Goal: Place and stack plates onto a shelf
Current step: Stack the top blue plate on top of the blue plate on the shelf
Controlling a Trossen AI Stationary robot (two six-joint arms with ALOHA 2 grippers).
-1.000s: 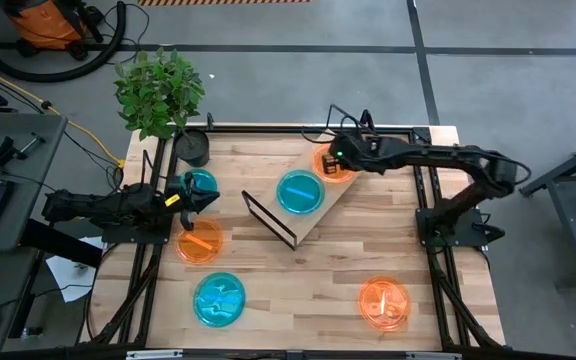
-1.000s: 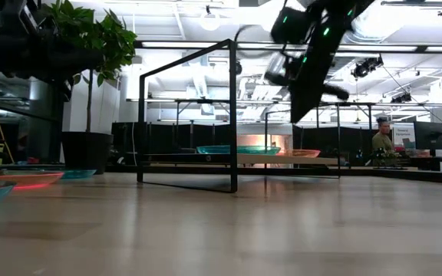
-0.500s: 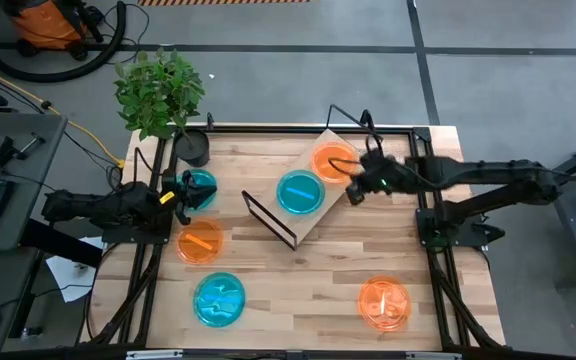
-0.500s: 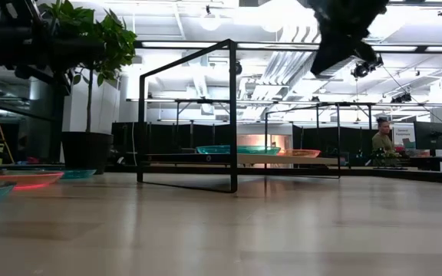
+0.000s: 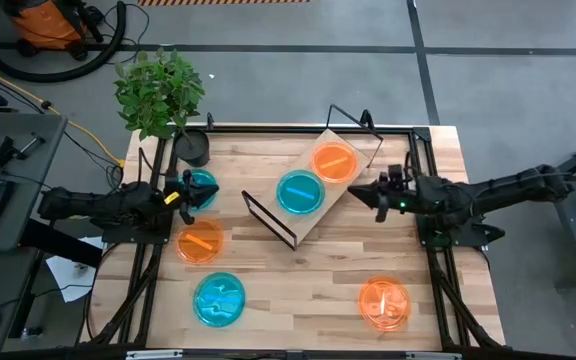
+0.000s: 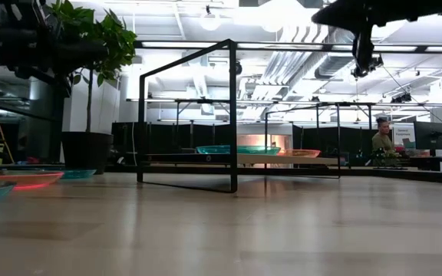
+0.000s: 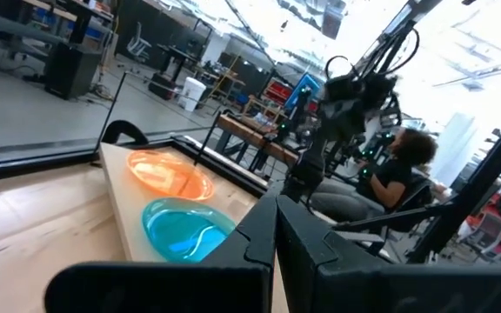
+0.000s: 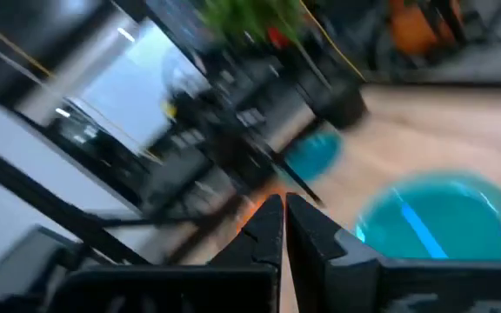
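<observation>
The shelf [image 5: 340,196] lies slantwise at the table's far middle, with black wire frames at its ends. On it rest an orange plate [image 5: 334,161] and a cyan plate [image 5: 300,192], side by side. On the tabletop lie a cyan plate [image 5: 203,184], an orange plate [image 5: 200,242], a cyan plate [image 5: 219,298] and an orange plate [image 5: 384,302]. My right gripper [image 5: 356,189] is shut and empty, level, just right of the shelf, pointing at it. My left gripper [image 5: 192,190] is shut and empty, hanging above the left cyan plate's edge.
A potted plant [image 5: 161,95] stands at the table's far left corner. The shelf's near wire frame [image 5: 269,219] stands upright mid-table. Black frame rails [image 5: 430,255] run along the table's sides. A person [image 7: 398,174] sits in the room beyond the table.
My right gripper has drawn back from above the orange plate on the shelf toward the table's right edge and a little nearer, tipping up from pointing downward to level. It stayed shut. The orange plate stays on the shelf.
</observation>
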